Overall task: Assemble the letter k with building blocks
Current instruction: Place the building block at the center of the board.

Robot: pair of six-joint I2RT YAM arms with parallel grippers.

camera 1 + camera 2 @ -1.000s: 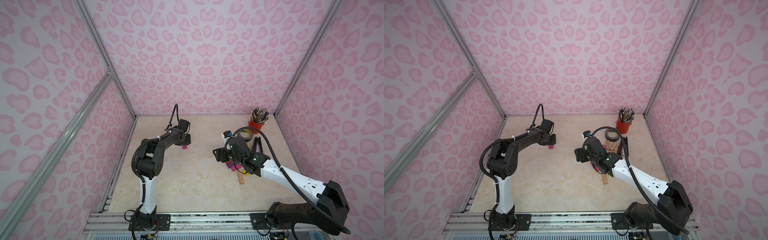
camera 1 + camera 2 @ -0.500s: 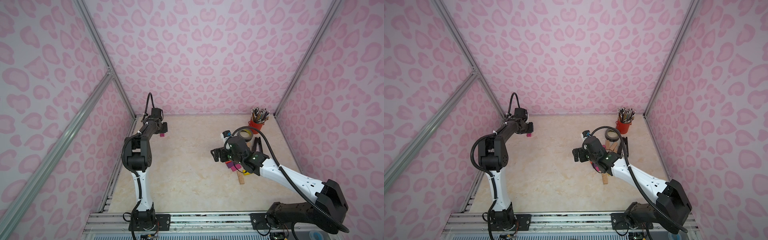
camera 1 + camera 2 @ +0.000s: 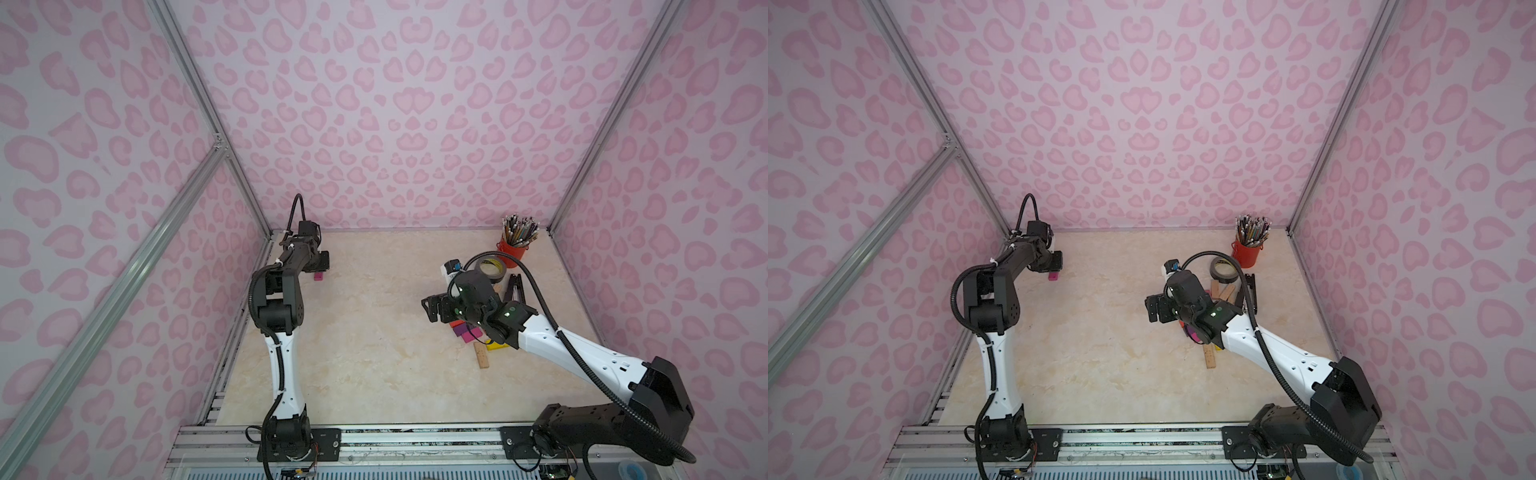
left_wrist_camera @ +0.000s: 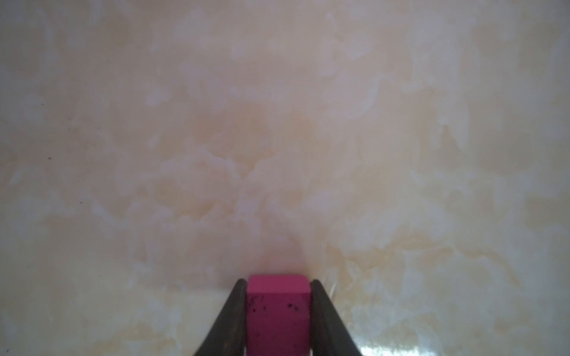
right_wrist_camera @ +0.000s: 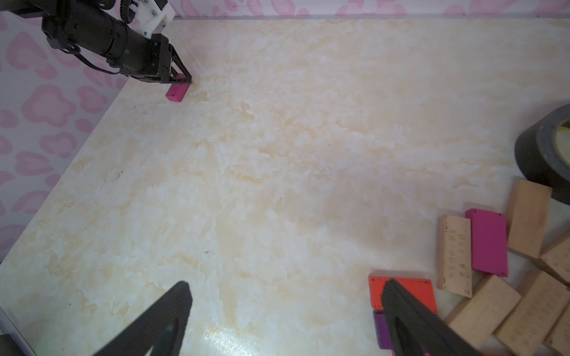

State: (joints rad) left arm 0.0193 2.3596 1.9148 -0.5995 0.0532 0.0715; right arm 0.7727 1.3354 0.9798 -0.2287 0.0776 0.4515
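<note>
Left fingers (image 4: 229, 320): squeezed tight on a magenta block (image 4: 277, 317), low over the desk (image 5: 277, 154), near its far left corner.
Other blocks (image 5: 455, 249): piled by the grey tape roll (image 5: 543, 154).
Right fingers (image 5: 410, 317): wide apart, holding nothing, just beside those blocks.

The walls (image 3: 407, 104) are pale lilac with darker pink heart-like blotches. The bench (image 3: 374, 365) is cream, marbled with beige veins. The lone block (image 4: 277, 311), between black jaws, is magenta with dark specks. An orange-red block (image 5: 374, 294), a purple block (image 5: 381, 329) and a second magenta block (image 5: 489, 242) lie among plain light wood blocks (image 5: 455, 255), some stamped with faint lettering. The tape roll (image 5: 543, 154) is dark grey, the pencil cup (image 3: 514, 254) red. The arms (image 3: 1279, 353) are black and white.
</note>
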